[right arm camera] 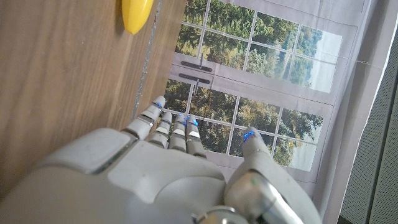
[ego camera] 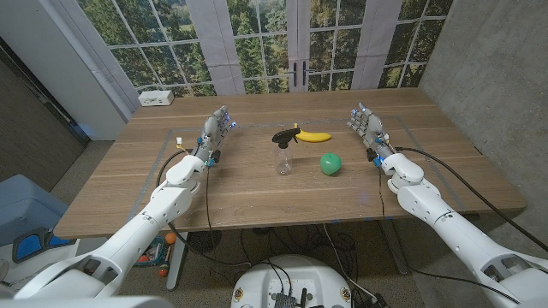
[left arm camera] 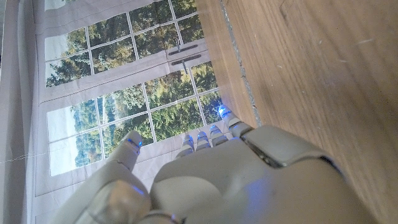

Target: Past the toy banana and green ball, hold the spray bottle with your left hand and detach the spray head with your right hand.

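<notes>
A clear spray bottle (ego camera: 283, 159) with a black spray head (ego camera: 283, 135) stands upright in the middle of the wooden table (ego camera: 257, 192). Just behind it lies a yellow toy banana (ego camera: 313, 136), whose tip (right arm camera: 137, 14) shows in the right wrist view. A green ball (ego camera: 330, 163) sits to the bottle's right. My left hand (ego camera: 216, 133) is raised over the table to the left of the bottle, fingers apart and holding nothing; its palm side shows in the left wrist view. My right hand (ego camera: 367, 128) stands to the right of the banana, fingers apart, empty; its palm side shows in the right wrist view.
A white box (ego camera: 156, 98) lies at the table's far left corner. A small white connector on yellow wires sticks out from my left wrist. Windows (ego camera: 282, 43) run behind the far edge. Bare wood lies in front of the bottle.
</notes>
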You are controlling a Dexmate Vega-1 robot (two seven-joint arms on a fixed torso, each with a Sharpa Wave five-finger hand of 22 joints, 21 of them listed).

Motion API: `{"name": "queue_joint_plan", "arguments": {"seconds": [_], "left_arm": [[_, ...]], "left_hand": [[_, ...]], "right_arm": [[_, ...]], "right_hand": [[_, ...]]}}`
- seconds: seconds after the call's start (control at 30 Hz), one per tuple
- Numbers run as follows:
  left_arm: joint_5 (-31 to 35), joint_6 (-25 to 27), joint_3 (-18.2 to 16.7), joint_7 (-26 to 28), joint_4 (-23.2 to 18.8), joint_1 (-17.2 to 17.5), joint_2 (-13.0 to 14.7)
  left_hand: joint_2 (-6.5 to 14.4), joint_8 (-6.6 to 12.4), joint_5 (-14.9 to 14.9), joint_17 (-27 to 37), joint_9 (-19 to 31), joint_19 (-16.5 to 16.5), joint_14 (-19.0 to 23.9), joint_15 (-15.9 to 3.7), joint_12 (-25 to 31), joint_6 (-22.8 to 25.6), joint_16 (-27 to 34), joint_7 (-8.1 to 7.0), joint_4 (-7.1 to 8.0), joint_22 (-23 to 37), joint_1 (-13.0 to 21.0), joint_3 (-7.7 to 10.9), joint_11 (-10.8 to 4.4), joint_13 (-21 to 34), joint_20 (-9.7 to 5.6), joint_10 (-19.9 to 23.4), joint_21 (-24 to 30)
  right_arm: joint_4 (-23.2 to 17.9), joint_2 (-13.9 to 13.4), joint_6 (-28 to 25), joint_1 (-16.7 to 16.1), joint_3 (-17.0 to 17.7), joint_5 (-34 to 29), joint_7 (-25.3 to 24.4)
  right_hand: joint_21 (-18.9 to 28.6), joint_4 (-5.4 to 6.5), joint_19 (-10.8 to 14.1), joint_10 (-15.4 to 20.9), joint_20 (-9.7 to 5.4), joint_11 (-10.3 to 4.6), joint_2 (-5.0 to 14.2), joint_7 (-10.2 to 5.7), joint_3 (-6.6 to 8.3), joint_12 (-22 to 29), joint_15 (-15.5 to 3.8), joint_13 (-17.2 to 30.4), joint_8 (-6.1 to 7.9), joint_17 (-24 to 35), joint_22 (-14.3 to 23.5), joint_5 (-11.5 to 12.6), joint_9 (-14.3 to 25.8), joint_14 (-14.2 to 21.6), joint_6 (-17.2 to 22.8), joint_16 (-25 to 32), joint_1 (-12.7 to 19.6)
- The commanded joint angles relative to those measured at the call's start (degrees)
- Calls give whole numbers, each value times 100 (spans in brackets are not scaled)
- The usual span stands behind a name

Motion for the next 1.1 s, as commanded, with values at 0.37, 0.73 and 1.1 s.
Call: {"name": "queue_joint_plan", "arguments": {"seconds": [0.37, 0.73, 1.1], "left_arm": [[12, 82, 15, 10, -54, 23, 30], [-1, 86, 24, -69, 8, -37, 30], [-12, 65, 47, -165, 95, -93, 9]], "left_hand": [[196, 34, 41, 29, 15, 18, -45, -64, 26, -35, 41, -8, -6, 23, 1, 39, 7, 19, -47, -48, 5], [192, 36, 41, 29, 15, 24, -38, -62, 25, -29, 44, -8, -10, 23, -4, 36, 0, 18, -42, -48, -8], [189, 34, 41, 29, 15, 27, -39, -62, 24, -31, 44, -7, -12, 23, -9, 34, 2, 18, -36, -50, -19]], "right_arm": [[-499, -244, -105, -202, -98, -358, -281], [-1109, -487, -148, -469, -202, -791, -535], [-1677, -684, -217, -734, -252, -1155, -762]], "right_hand": [[5, -60, 50, 34, 32, 11, 27, 24, 52, 20, 51, 24, 13, -20, 10, 50, 25, 49, 20, 17, 54], [2, -144, 77, 53, 49, 26, -17, 34, 73, 18, 65, 22, 4, -52, 8, 65, 24, 73, -3, -1, 133], [-1, -196, 97, 73, 50, 22, -34, 32, 90, 18, 65, 22, 2, -73, 7, 77, 24, 86, -11, -15, 189]]}}
